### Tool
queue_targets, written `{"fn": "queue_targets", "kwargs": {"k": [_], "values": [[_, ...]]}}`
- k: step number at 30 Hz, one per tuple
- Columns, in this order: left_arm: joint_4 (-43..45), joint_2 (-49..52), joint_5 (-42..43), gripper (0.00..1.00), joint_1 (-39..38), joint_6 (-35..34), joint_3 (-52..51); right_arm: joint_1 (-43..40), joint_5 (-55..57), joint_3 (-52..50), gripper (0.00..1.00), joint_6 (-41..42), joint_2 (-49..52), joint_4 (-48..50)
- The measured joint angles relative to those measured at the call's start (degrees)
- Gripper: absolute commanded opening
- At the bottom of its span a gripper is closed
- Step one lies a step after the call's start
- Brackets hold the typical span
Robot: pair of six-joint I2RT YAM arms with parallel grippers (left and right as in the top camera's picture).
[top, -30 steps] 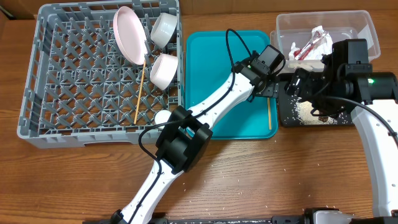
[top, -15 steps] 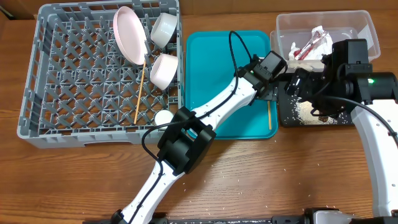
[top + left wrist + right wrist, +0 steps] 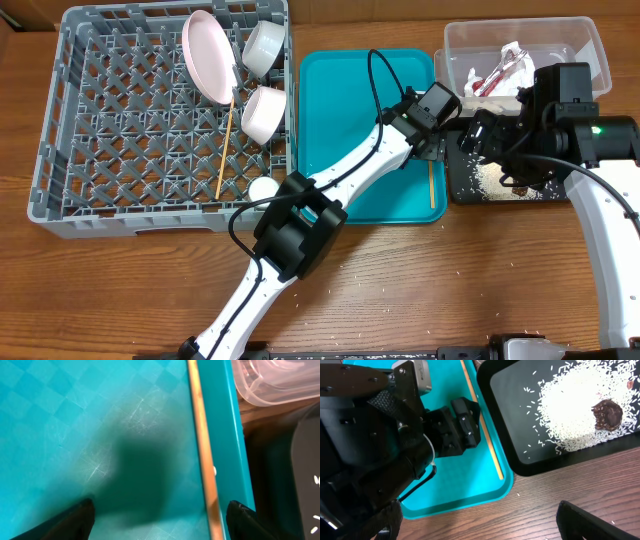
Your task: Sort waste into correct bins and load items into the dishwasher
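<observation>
Reference: the teal tray (image 3: 340, 100); you are reading every position from it.

Left gripper (image 3: 160, 522): you are holding it low over the teal tray's floor, close to the edge that faces the black tray (image 3: 510, 410). Its fingers are standing spread apart and are gripping nothing. A chopstick (image 3: 202, 445) is lying flat on the teal tray along that same edge. It is passing between the two fingers, nearer the edge-side one; whether it is touching that finger you cannot tell.

Right gripper (image 3: 482, 520): you are keeping it fully spread and empty, hanging high over the black tray's side nearest the teal tray.

The black tray is sitting just beside the teal tray and is carrying a heap of rice (image 3: 575, 415) with a brown lump (image 3: 606, 414) on it. The tub (image 3: 590, 45) is standing off the teal tray's far corner on that side, with the wrapper (image 3: 503, 68) lying inside it.

The rack (image 3: 60, 120) is sitting just beside the teal tray's opposite edge. In the part nearest the teal tray it is holding a plate (image 3: 205, 55) standing on edge, two bowls (image 3: 265, 45) (image 3: 263, 112), a second chopstick (image 3: 226, 145) and a cup (image 3: 263, 188).
</observation>
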Motion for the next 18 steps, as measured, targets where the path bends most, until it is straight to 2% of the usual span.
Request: {"fn": "queue_targets", "kwargs": {"k": [1,5,8,10,14,18], "values": [[0.0,0.1,-0.3,0.75,0.0,0.0,0.0,0.0,0.0,0.0,1.00,0.0,0.0,0.0],[0.0,0.3,-1.2,0.66,0.0,0.0,0.0,0.0,0.0,0.0,1.00,0.0,0.0,0.0],[-0.1,0.3,-1.8,0.64,0.0,0.0,0.0,0.0,0.0,0.0,1.00,0.0,0.0,0.0],[-0.1,0.4,-2.0,0.64,0.0,0.1,0.0,0.0,0.0,0.0,1.00,0.0,0.0,0.0],[0.2,0.4,-2.1,0.73,0.0,1.1,0.0,0.0,0.0,0.0,1.00,0.0,0.0,0.0],[3.5,0.9,-2.1,0.75,-0.4,3.7,0.0,0.0,0.0,0.0,1.00,0.0,0.0,0.0]]}}
